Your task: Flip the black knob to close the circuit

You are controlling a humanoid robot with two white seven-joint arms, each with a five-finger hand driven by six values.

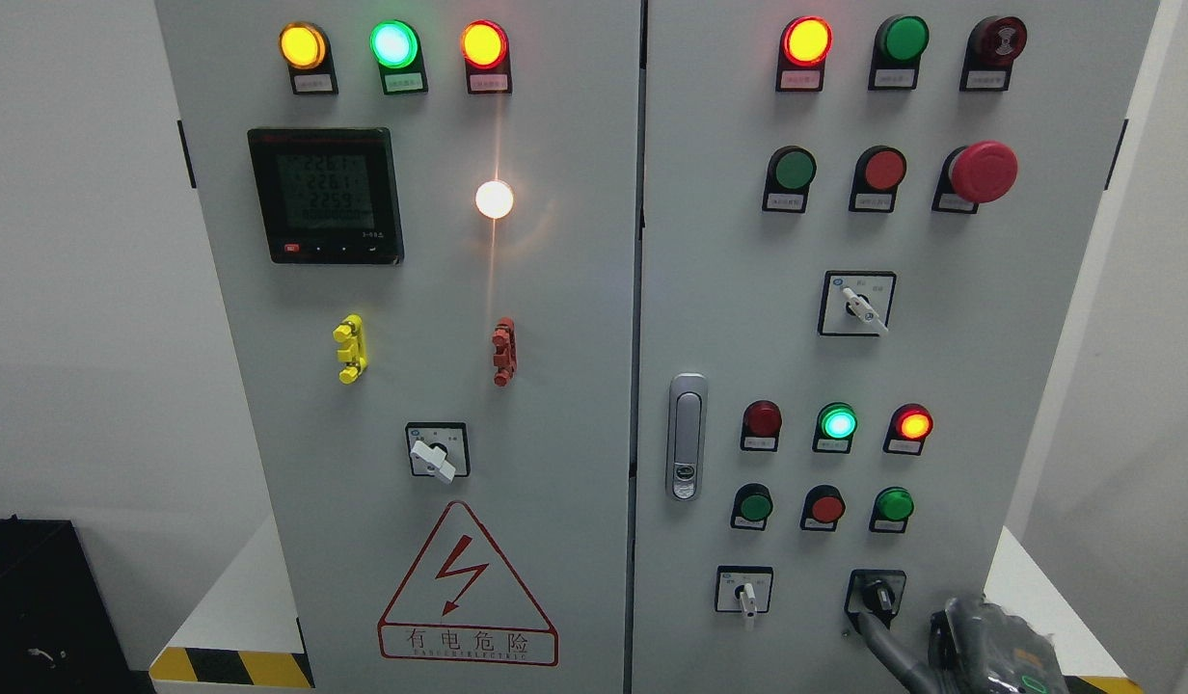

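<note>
Right hand (989, 646) cut off by bottom edge, palm and most fingers out of frame, grip state unclear. Black knob (879, 596) partly covered by a finger. Button label text (895, 78) too small to read. Meter digits (324, 183) blurred.

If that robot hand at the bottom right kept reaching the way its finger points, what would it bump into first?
Probably the black rotary knob: the right robot hand has a finger stretched up-left to just below it. Depth is unclear, so contact can't be confirmed.
</note>
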